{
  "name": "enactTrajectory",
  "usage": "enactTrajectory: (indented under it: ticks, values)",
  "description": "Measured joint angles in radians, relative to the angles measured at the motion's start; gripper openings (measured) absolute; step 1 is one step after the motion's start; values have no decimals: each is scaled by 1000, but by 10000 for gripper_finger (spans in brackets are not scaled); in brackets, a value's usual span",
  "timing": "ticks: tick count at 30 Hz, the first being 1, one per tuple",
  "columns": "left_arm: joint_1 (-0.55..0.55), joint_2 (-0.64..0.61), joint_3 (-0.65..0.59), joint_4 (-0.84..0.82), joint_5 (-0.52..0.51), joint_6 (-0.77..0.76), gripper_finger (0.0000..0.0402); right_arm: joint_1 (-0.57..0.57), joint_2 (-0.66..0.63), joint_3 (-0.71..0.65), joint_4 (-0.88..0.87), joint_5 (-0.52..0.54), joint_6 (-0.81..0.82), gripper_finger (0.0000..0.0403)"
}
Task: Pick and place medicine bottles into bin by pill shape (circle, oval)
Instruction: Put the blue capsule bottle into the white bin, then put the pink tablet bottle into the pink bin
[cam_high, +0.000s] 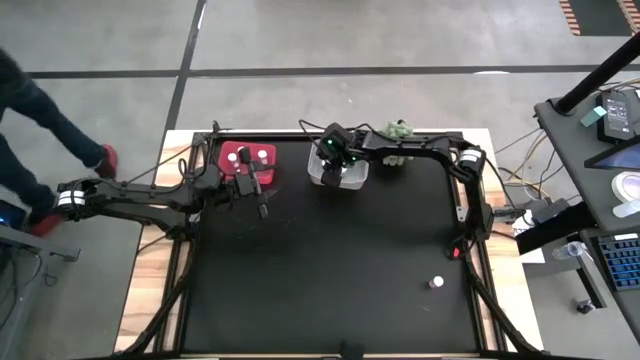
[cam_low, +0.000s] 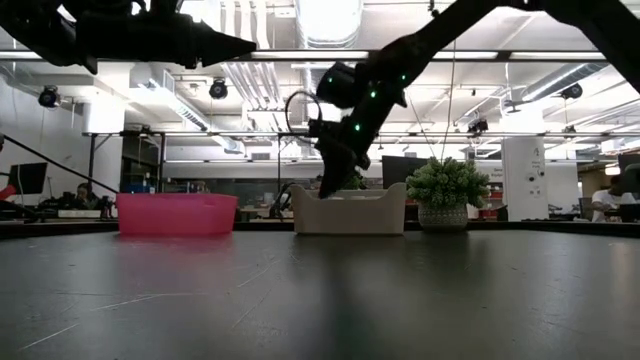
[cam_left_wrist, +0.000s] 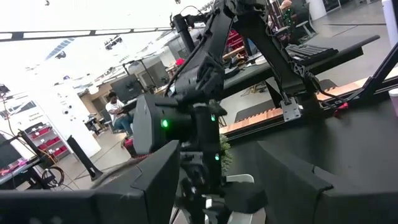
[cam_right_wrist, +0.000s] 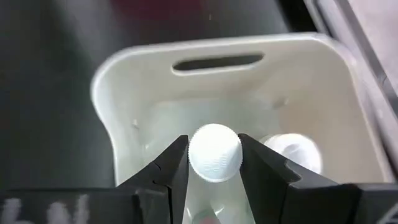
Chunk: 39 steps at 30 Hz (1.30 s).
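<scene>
Right hand (cam_right_wrist: 214, 163) pinches a white-capped medicine bottle (cam_right_wrist: 215, 153) above the white bin (cam_right_wrist: 124, 81), where another bottle (cam_right_wrist: 293, 151) sits. Left hand (cam_high: 262, 205) spread, empty, just beside the red bin (cam_high: 248, 156). One bottle (cam_high: 436, 283) stands well apart from the white bin, on the tabletop (cam_high: 330, 260).

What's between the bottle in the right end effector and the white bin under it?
Nothing visible. The right end effector is shut on a white-capped bottle directly above the open white bin. One bottle already lies inside, off to one side of the held one, not beneath it.
</scene>
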Motion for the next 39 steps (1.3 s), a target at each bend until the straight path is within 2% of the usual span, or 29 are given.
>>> enactTrajectory:
  ticks: [6, 20, 29, 39]
  values:
    - [0, 0, 0, -4, 0, 0, 195, 0, 29, 0, -1, 0, -5, 125]
    - [0, 0, 0, -4, 0, 0, 195, 1, 10, 0, -11, -1, 0, 196]
    - [0, 0, 0, -3, 0, 0, 195, 3, -96, 0, -72, -2, 36, 193]
    - [0, 0, 0, -2, 0, -2, 195, 72, -267, -1, -323, -3, 189, 189]
